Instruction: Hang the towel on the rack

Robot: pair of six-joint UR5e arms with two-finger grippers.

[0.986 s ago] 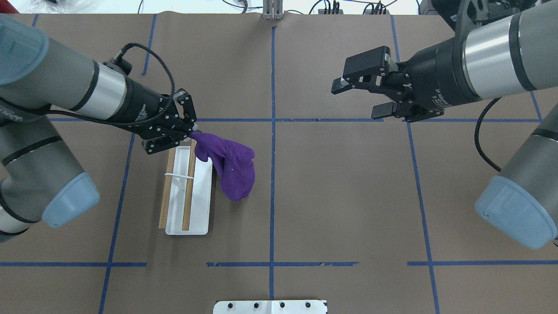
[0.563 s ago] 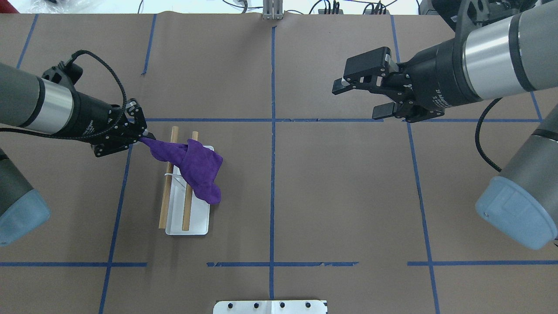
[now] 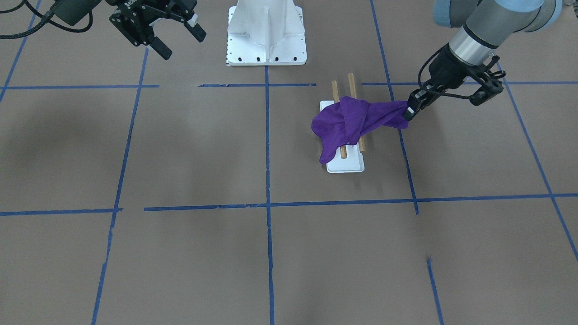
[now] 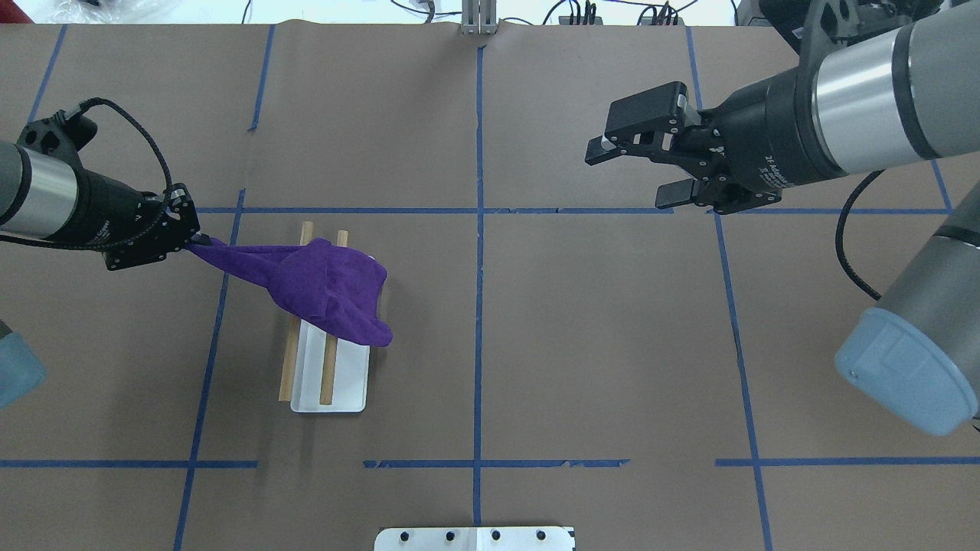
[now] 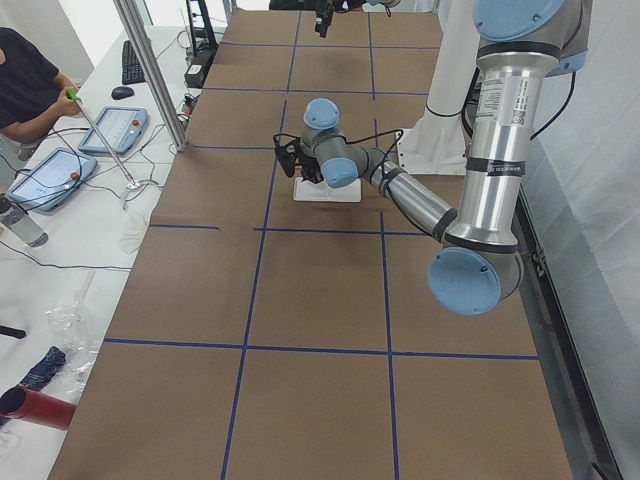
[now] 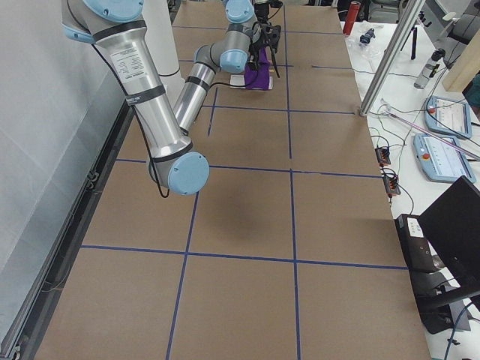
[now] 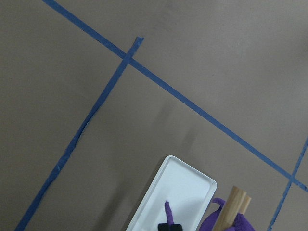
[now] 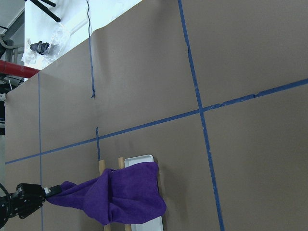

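purple towel [image 4: 329, 289] is lying bunched over both wooden dowels [image 4: 328, 371] of the rack [image 4: 351, 386], across the part farther from the robot, with just the far tips of the dowels poking out past it. one lobe hangs off the side toward the table's middle. the opposite corner is pulled out sideways past the rack and ends in your left gripper [image 4: 190, 239], whose jaws are pinched tight on that corner, so the cloth runs as a stretched strip from the fingertips to the dowels. the ends of the dowels nearer the robot and that half of the white base are uncovered. your right gripper [image 4: 629, 174] hovers well apart over the other half of the table [image 4: 597, 344], jaws spread wide with nothing between them. the white ribbed pedestal [image 3: 266, 31] sits at the robot's edge, between the arms
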